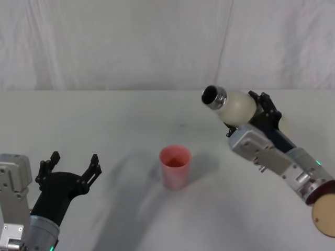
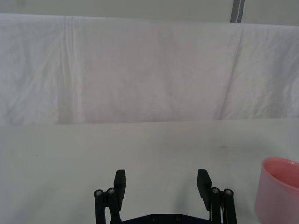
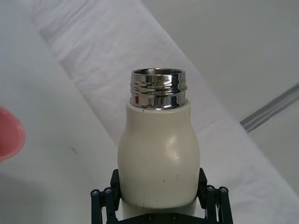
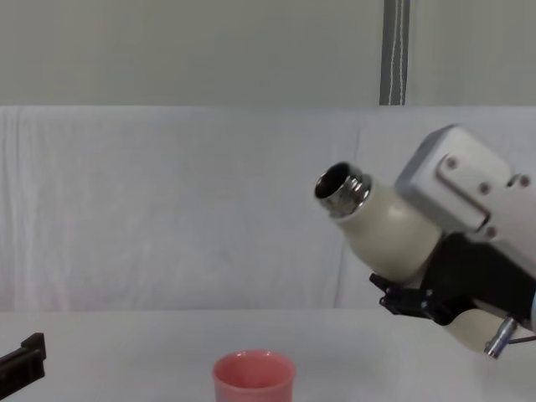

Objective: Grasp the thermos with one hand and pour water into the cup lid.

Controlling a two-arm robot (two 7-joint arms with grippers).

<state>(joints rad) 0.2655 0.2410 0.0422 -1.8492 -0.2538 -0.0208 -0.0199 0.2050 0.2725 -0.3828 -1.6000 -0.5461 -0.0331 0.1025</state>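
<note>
The cream-white thermos (image 1: 238, 107) hangs in the air at the right, tilted so its open steel neck (image 1: 214, 97) points up and toward the left. My right gripper (image 1: 255, 116) is shut on its body; from the wrist the thermos (image 3: 159, 156) sits between the black fingers (image 3: 212, 198). The chest view has the thermos (image 4: 381, 226) well above and to the right of the cup lid (image 4: 253, 378). The pink cup lid (image 1: 175, 166) stands upright on the table's middle. My left gripper (image 1: 70, 170) stays open and empty low at the left, with the cup lid (image 2: 279, 190) off to its side.
A white cloth covers the table (image 1: 104, 130) and a white curtain (image 1: 157, 42) hangs behind it. A round tan disc (image 1: 324, 214) sits at the right arm's elbow near the right edge.
</note>
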